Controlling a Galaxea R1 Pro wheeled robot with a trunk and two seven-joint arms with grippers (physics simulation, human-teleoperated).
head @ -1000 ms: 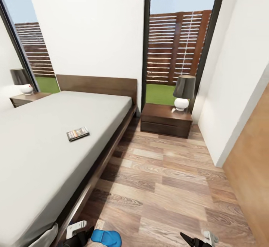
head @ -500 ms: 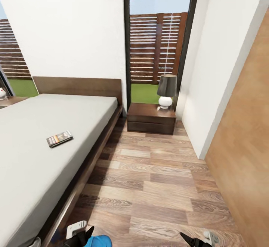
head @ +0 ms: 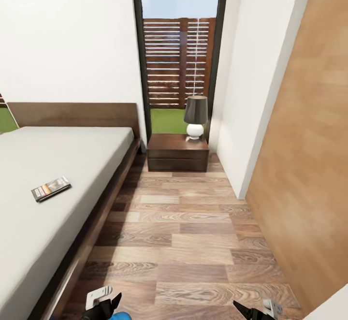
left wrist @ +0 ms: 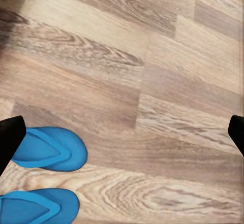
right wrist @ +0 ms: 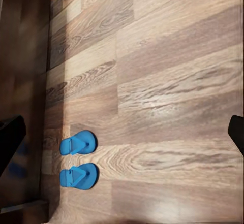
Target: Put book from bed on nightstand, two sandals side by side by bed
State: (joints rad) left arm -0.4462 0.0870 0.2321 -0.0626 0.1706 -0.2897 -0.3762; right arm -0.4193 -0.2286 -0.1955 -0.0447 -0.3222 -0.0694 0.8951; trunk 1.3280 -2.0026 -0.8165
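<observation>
Book lies on bed.

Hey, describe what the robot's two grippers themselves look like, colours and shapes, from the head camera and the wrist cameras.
In the head view, the left gripper has a pale grey-white block with dark screw holes and black, tapering pointed jaws. The right gripper looks alike: black pointed jaws and a small light grey fitting. In the wrist views, each gripper's jaws appear as plain matte black tips at opposite edges. No cables or markings are visible.
</observation>
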